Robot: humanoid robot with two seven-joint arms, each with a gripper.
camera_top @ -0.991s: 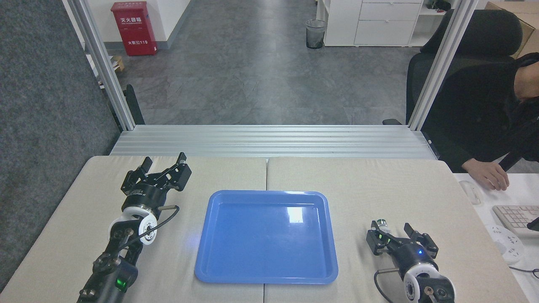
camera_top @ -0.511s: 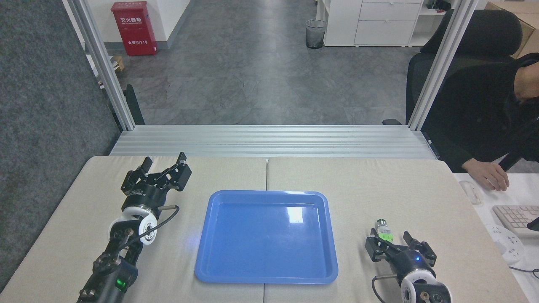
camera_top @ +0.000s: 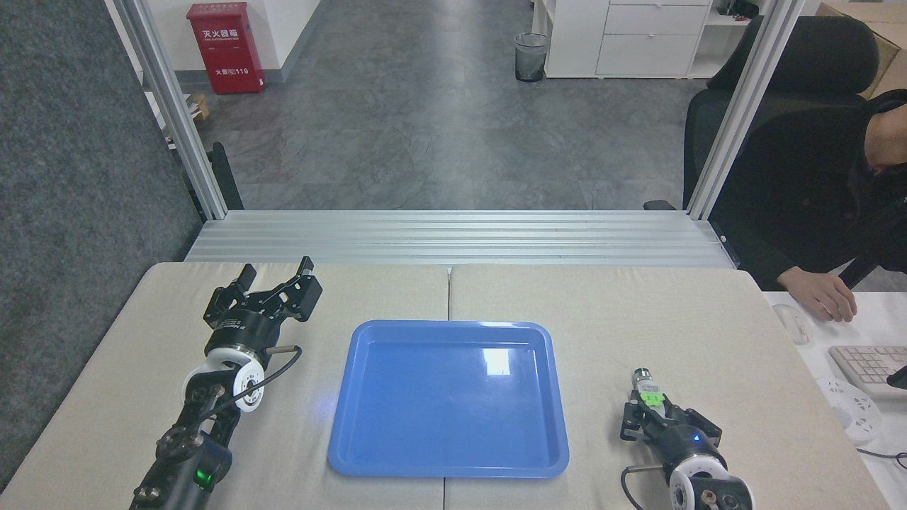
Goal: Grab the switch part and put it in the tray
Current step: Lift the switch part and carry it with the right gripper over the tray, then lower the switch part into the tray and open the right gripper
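The switch part (camera_top: 646, 387) lies on the beige table right of the blue tray (camera_top: 368, 439); its silver round end points away from me and its green clip shows. My right gripper (camera_top: 650, 412) comes in from the bottom right, with its jaws drawn in against the near end of the switch part, whose whitish body is mostly hidden between them. The tray holds nothing. My left gripper (camera_top: 277, 269) rests open over the table left of the tray, nothing between its fingers.
A person in black sits at the right, one hand (camera_top: 822, 294) on a white desk beside a mouse (camera_top: 792, 323) and keyboard (camera_top: 868, 365). An aluminium frame rail (camera_top: 453, 237) runs along the table's far edge. A seam (camera_top: 448, 290) splits the table.
My right gripper has moved down and its jaws have narrowed around the switch part, which has stayed in place. The left arm has not moved.
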